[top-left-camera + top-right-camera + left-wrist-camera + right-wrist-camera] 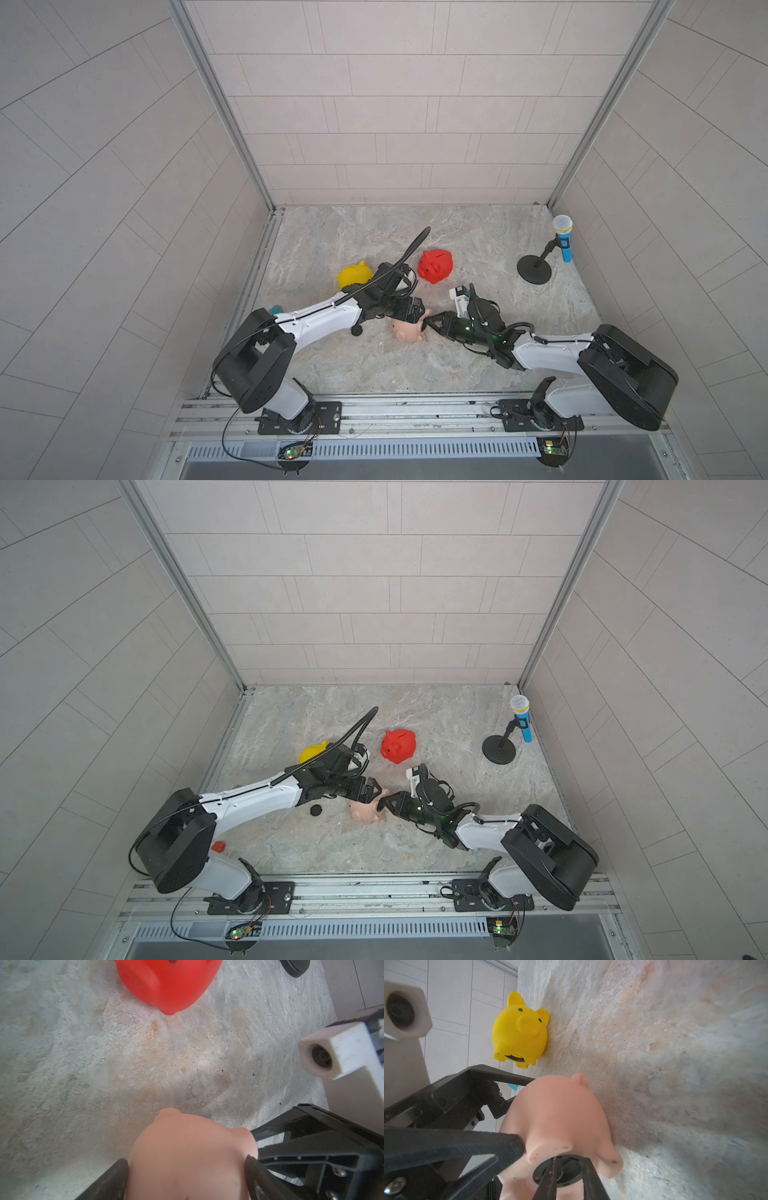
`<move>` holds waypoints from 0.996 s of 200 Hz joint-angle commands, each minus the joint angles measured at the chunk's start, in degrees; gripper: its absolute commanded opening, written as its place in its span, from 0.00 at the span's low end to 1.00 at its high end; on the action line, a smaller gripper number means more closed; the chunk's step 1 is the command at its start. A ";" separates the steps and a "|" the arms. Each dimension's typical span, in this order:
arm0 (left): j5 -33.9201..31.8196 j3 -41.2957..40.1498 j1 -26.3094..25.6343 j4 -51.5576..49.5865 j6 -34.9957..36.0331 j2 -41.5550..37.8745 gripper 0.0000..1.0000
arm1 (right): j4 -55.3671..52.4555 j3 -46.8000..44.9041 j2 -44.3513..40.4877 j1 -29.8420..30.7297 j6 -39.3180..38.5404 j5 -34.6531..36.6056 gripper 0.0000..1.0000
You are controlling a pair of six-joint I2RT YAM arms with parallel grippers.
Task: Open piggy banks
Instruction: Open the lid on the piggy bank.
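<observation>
Farthest left, the yellow piggy bank (519,1028) lies on its side with its belly hole showing open, and a loose black plug (356,330) on the marble table (478,365) nearby looks like its stopper, so I count that one done. In the middle, my left gripper (411,316) is clamped around the pink piggy bank (409,332), which lies tipped on the table. My right gripper (571,1176) has its fingers drawn close, pinching the pink one's black belly plug (569,1167), which is seated in its hole. The red piggy bank (435,266) stands upright and untouched behind, and its belly is hidden. The blue toy microphone (563,239) stands far right. I can read no writing anywhere.
</observation>
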 commanded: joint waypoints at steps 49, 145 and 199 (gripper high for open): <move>1.77 -3.84 -1.76 -5.60 -1.06 -0.04 0.90 | -2.24 1.51 -2.79 1.72 1.84 0.68 0.27; 1.34 -5.56 -1.88 -4.03 -2.69 -1.10 0.90 | 4.71 3.93 3.01 3.32 3.98 3.58 0.19; 1.78 -6.00 -2.06 -3.97 -2.91 -0.93 0.90 | 7.51 5.15 5.60 2.93 4.45 4.48 0.00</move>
